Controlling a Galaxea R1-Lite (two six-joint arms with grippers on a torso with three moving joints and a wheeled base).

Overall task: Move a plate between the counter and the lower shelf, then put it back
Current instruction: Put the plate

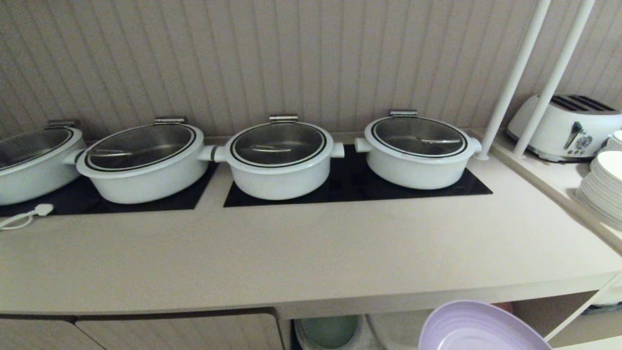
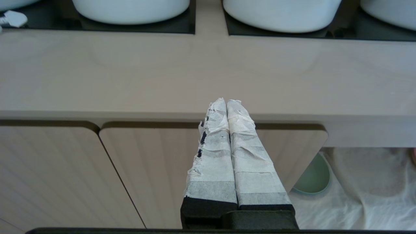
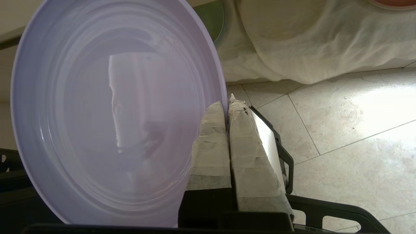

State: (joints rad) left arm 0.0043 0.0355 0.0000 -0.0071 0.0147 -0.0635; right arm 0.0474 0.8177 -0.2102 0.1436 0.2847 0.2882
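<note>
Ribbed beige wall panels back a long worktop [image 1: 311,253] that carries four white lidded pots on black hob panels, with a toaster [image 1: 566,127] and a stack of white plates [image 1: 605,189] off to the right. Below its front edge the lower shelf [image 3: 308,55] is draped in white cloth, and a green plate [image 1: 329,331] sits in it. The lilac plate [image 3: 110,110] is off both surfaces, held in the air in front of the shelf opening, below the worktop's edge. The right tool [image 3: 226,109] pinches its rim, fingers pressed tight on it. The left tool [image 2: 226,105] hangs idle before the cabinet doors, pressed together and empty. Judging by this, the plate is in transit; which leg of the trip cannot be told, and setting it down remains.
</note>
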